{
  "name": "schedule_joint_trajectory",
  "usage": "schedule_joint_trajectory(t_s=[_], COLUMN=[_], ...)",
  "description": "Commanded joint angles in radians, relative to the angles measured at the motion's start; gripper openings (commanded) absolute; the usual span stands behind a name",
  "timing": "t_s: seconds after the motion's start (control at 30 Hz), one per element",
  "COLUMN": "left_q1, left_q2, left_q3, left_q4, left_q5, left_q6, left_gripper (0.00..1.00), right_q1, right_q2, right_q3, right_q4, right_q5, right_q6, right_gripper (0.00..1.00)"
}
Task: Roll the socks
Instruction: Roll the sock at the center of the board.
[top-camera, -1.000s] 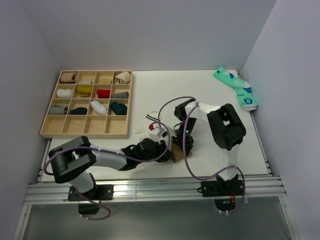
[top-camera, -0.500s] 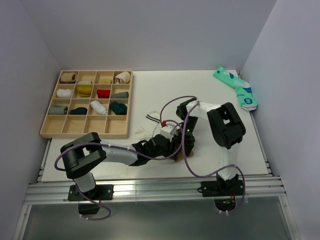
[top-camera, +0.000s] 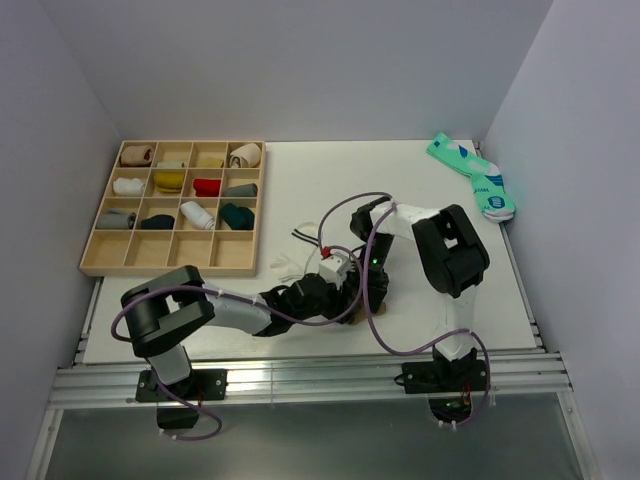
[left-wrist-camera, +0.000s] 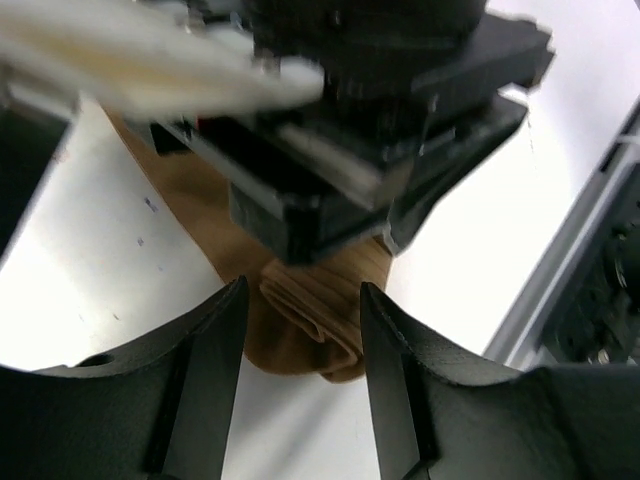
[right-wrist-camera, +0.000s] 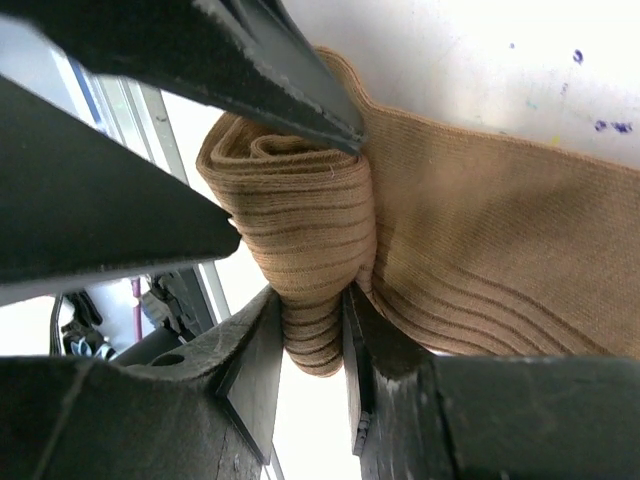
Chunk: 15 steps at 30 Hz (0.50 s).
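So that it cannot unroll, the right gripper (right-wrist-camera: 312, 340) pinches the sock (right-wrist-camera: 300, 210); the left gripper (left-wrist-camera: 302, 300) has its fingers apart around it.

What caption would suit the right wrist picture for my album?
Right pincer pinching the rolled end of a tan-brown sock on a white table.

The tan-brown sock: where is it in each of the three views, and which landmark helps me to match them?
Top external: the tan-brown sock is a small brown patch near the front edge of the white table, mostly hidden.
Left wrist: lower centre, its rolled end between the left fingers.
Right wrist: centre and right, its roll pinched by the right fingers.
Shared landmark: the white table under the sock.
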<state>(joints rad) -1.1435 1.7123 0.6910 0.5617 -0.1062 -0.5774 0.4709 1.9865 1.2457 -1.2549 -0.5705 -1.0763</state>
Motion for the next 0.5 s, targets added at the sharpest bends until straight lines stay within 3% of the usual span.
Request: schedule_joint_trajectory(t_s=[0.0, 0.47], left_q1=[-0.010, -0.010], left_q2=[-0.037, 0.024], left_q3=[-0.056, -0.053], left_q4=[0.156, 0.250], left_q5=[0.057, 0.076], left_q6=[-0.027, -0.044], left_gripper=[0.54, 0.55], right_q1=[0.025, 0.025], right_q2=[0.015, 0.029], right_q3=[0.012, 0.017], right_q4=[0.080, 0.091], right_q5=[0.020, 0.024], right_q6=[-0.028, -0.008], right_gripper=[0.33, 0.33])
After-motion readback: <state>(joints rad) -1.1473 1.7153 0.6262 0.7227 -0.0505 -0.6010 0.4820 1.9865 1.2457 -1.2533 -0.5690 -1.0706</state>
